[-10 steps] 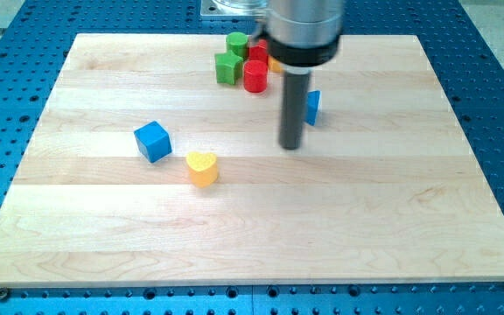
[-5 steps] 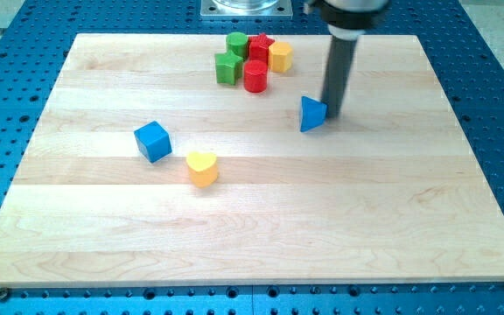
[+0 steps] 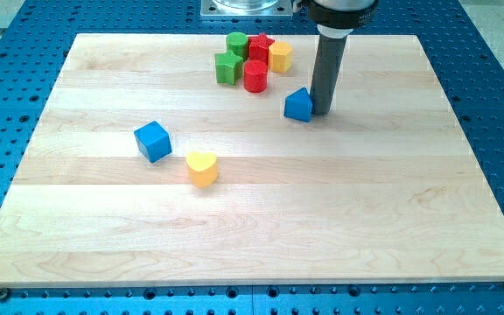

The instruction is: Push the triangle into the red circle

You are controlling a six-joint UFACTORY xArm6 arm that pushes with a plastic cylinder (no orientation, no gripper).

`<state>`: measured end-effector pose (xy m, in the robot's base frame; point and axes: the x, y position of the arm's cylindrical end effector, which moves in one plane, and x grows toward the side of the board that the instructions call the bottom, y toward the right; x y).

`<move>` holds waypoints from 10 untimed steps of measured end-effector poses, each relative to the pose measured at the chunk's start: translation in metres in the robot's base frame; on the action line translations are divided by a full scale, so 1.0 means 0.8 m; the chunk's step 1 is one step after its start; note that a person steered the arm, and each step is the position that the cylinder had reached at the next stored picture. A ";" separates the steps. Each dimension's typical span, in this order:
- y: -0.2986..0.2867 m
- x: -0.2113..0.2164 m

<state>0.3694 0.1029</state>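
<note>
The blue triangle (image 3: pixel 298 104) lies on the wooden board, right of and a little below the red circle (image 3: pixel 255 76). My tip (image 3: pixel 320 111) stands at the triangle's right side, touching or nearly touching it. The red circle is a short red cylinder at the lower edge of a cluster of blocks near the view's top. A gap of about one block width separates the triangle from the red circle.
The cluster holds a green cylinder (image 3: pixel 237 42), a green block (image 3: pixel 227 66), a second red block (image 3: pixel 262 46) and a yellow block (image 3: pixel 280 56). A blue cube (image 3: pixel 153 141) and a yellow heart (image 3: pixel 202 168) lie left of centre. The board's rim (image 3: pixel 252 284) borders a blue perforated table.
My tip moved from left of the triangle around to its right side, then pushed it left and slightly up toward the red circle.
</note>
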 end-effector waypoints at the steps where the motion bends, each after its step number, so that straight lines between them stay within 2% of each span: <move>1: 0.016 0.030; 2: -0.004 0.072; 4: -0.031 0.003; 5: -0.031 0.003; 7: -0.013 -0.036; 8: -0.054 -0.038; 10: -0.085 -0.038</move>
